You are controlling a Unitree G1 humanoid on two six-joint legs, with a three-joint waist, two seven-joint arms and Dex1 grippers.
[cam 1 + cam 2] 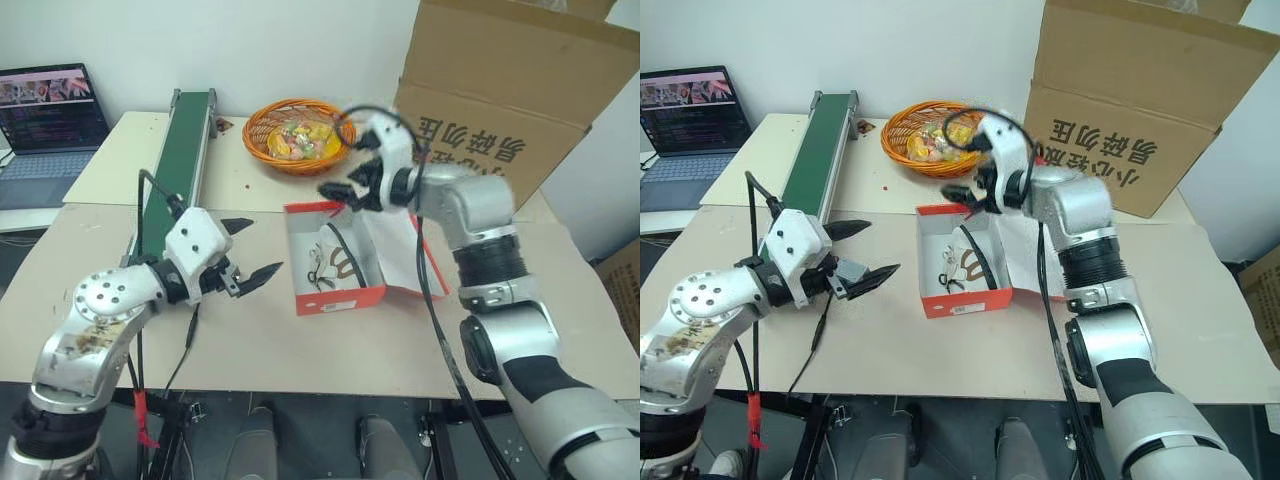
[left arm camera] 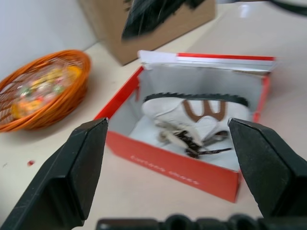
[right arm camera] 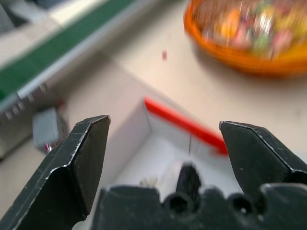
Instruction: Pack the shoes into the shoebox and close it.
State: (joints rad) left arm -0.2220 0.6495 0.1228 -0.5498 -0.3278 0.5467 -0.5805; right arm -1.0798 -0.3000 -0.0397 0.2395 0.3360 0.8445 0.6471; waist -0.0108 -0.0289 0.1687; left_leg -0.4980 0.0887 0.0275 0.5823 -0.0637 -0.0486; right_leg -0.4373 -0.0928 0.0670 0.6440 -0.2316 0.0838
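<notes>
— Shoebox (image 1: 338, 262) is sitting open in the middle of the tabletop (image 1: 250, 340), red outside, white inside. The shoes (image 2: 192, 117) look to be lying in it already, white and fluffy with brown strap lines.

— Both of them? I can only make out one clearly; the rest is a tangle of laces.

— Same here. The lid (image 1: 400, 250) is open on the far side, toward the big brown carton (image 1: 500, 100).

— So that's what's left. What are the arms doing?

— The right end effector (image 1: 345, 190) hovers above the box's back edge, fingers spread wide, holding nothing. The left end effector (image 1: 250, 255) is beside the box, also wide and empty.

— Thin cardboard, I'd guess. Light, and it'll slide if pushed from one side.

— Right, so I'd steady the front wall with the left one and lift the lid by its free edge. The shoes are soft; they'll squash down if they stick up.

— Gently, though. That hinge would crease easily.
</notes>
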